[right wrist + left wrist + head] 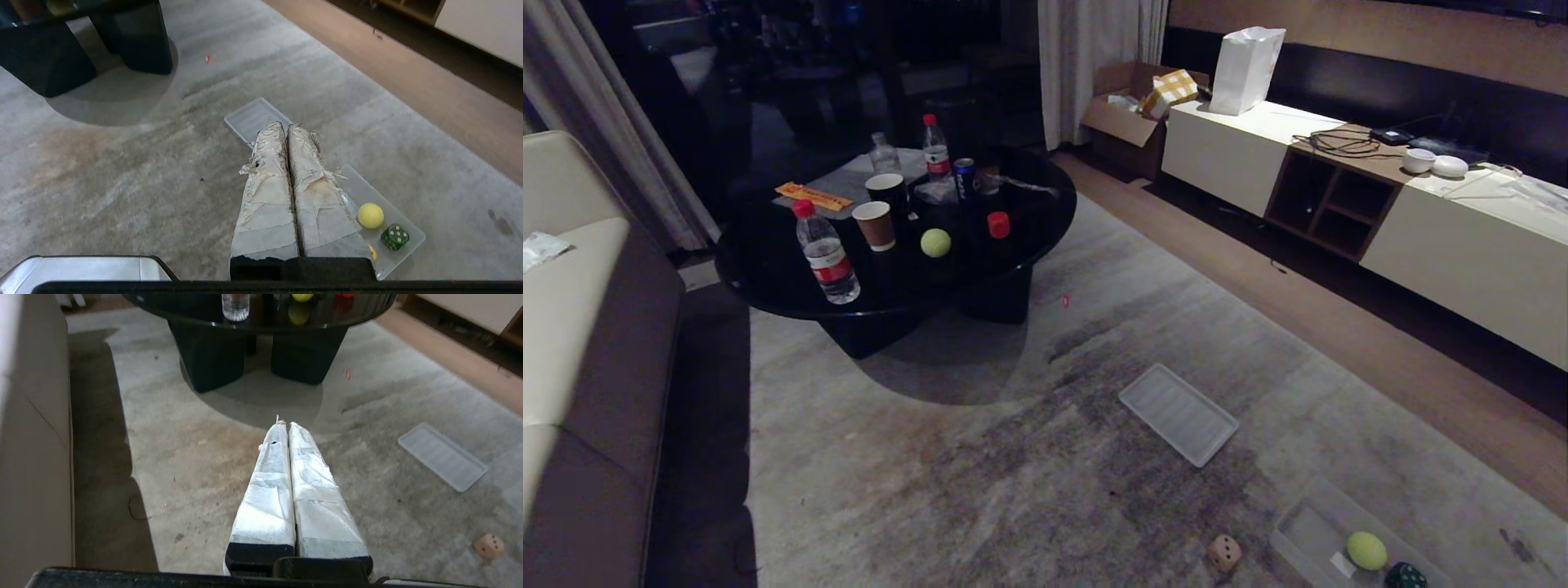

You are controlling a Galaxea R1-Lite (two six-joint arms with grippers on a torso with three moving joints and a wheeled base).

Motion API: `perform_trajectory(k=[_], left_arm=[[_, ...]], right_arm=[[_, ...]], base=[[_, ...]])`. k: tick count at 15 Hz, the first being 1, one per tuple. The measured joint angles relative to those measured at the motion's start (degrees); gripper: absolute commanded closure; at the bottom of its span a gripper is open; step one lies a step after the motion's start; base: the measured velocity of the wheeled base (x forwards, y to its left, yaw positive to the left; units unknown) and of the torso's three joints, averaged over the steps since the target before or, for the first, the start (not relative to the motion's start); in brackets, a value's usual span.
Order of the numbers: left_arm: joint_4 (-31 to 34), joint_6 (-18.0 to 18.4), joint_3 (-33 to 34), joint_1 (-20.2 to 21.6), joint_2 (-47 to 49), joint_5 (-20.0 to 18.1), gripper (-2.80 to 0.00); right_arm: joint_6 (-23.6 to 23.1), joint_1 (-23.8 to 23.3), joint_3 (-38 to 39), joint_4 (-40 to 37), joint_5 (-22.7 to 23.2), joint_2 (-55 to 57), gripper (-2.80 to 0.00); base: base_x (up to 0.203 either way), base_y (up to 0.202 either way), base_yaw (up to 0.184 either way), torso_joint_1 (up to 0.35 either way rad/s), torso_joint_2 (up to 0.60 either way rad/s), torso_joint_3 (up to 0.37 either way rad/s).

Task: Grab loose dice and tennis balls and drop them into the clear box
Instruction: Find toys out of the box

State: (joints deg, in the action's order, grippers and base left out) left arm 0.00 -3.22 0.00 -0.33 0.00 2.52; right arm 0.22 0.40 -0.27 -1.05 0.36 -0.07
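The clear box (pixel 1307 523) already holds a tennis ball (pixel 1366 550) and the green die (pixel 1405 576). The beige die (pixel 1223 552) on the rug and another ball (pixel 935 242) on the desk (pixel 768 269) remain. The left gripper (pixel 284 424) and right gripper (pixel 282 124) are both closed on nothing.

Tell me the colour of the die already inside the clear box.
Dark green die with pale pips, clearest in the right wrist view.

The right gripper (pixel 287 127) hangs above the carpet (pixel 980 457), its tips over the near end of the ribbed panel (pixel 253 118). The clear box (pixel 402 245) lies just to its right, a tennis ball (pixel 371 215) and a die (pixel 395 237) inside it. The left gripper (pixel 285 425) hangs over bare carpet; another die (pixel 489 546) lies on the carpet well to its right. Far ahead of both grippers stands the round table (pixel 1021 237), with a second tennis ball (pixel 935 242) on it.
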Motion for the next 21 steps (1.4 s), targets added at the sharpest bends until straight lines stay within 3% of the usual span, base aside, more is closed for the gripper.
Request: perform_trajectory(k=[21], left_arm=[[-0.1,0.1,0.0,0.0,0.0,0.0,0.0]], right_arm=[[0.3,0.0,-0.1,-0.1,-0.1,0.0,0.0]], base=[[0.0,0.0,0.0,0.002,0.0,-0.195]])
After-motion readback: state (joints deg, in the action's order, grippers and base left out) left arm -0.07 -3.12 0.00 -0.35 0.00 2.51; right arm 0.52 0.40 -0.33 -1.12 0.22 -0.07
